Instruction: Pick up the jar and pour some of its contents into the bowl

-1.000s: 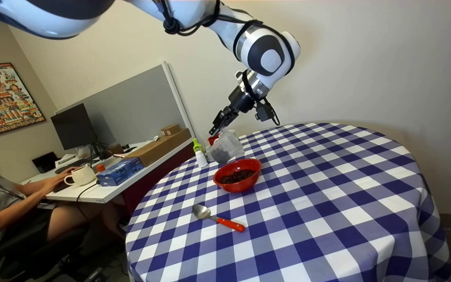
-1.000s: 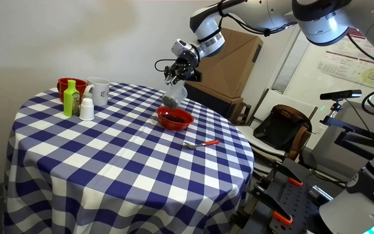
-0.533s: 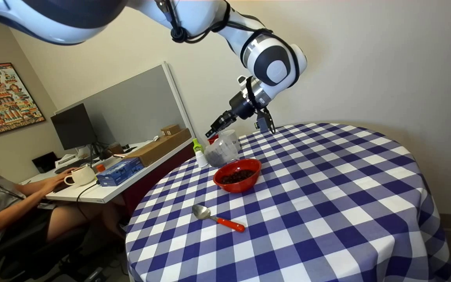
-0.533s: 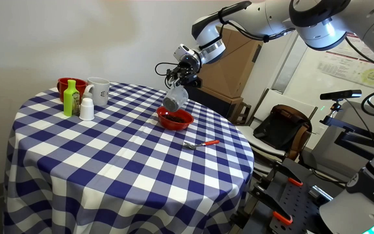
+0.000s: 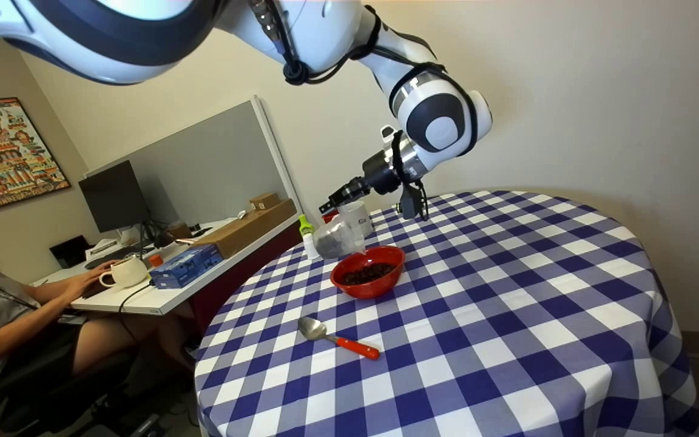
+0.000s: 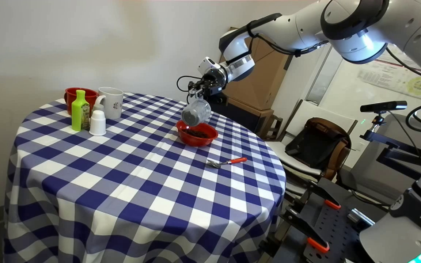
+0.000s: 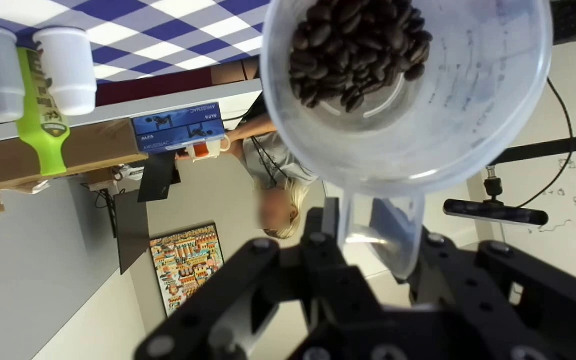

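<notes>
The clear jar (image 5: 338,237) is tilted well over beside and above the red bowl (image 5: 366,290). Its mouth faces the bowl side. In an exterior view, the jar (image 6: 196,112) overlaps the rim of the bowl (image 6: 197,141). Dark beans fill the bottom of the bowl. In the wrist view, dark beans (image 7: 353,55) lie in the bottom of the jar (image 7: 443,130). The gripper (image 7: 375,235) has the jar's handle between its fingers. It also shows in both exterior views (image 5: 326,207) (image 6: 194,93). No falling beans are visible.
A spoon (image 5: 338,338) with an orange handle lies near the bowl. A green bottle (image 6: 80,114), white canister (image 6: 98,123), red cup (image 6: 86,95) and white mug (image 6: 112,106) stand grouped on the checked table (image 6: 152,182). A person sits at a desk (image 5: 161,297).
The arm has come lower, and the gripper has turned closer to level. The jar has tipped further, with its mouth swinging down toward the bowl. The bowl and spoon have not moved.
</notes>
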`<state>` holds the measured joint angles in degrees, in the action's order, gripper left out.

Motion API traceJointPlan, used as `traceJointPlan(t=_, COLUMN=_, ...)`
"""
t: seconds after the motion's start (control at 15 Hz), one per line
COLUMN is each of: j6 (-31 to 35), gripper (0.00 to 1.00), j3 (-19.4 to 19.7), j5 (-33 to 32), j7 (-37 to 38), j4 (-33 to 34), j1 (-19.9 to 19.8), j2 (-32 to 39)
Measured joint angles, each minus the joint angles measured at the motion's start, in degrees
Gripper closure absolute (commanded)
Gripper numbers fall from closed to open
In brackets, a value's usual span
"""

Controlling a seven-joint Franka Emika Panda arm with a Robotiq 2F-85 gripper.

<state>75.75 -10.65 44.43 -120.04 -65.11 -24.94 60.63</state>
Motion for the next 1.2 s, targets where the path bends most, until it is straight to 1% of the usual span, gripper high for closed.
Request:
traceJointPlan(t=0.53, j6=-2.69, gripper=0.93, j3=0.41, j5=6.56, j7=0.07, j4=1.87, j1=-1.37, j2=2.77)
traceJointPlan(t=0.87, j6=-5.73, gripper=0.92, j3=0.48, j5=10.53, j7=0.07, j4=3.01, j1=-1.93, j2=3.26)
traceJointPlan(t=1.2, j6=-8.08, gripper=0.92, j3=1.34, j5=13.89, j7=0.07, j4=3.71, j1=-2.01, j2=3.60)
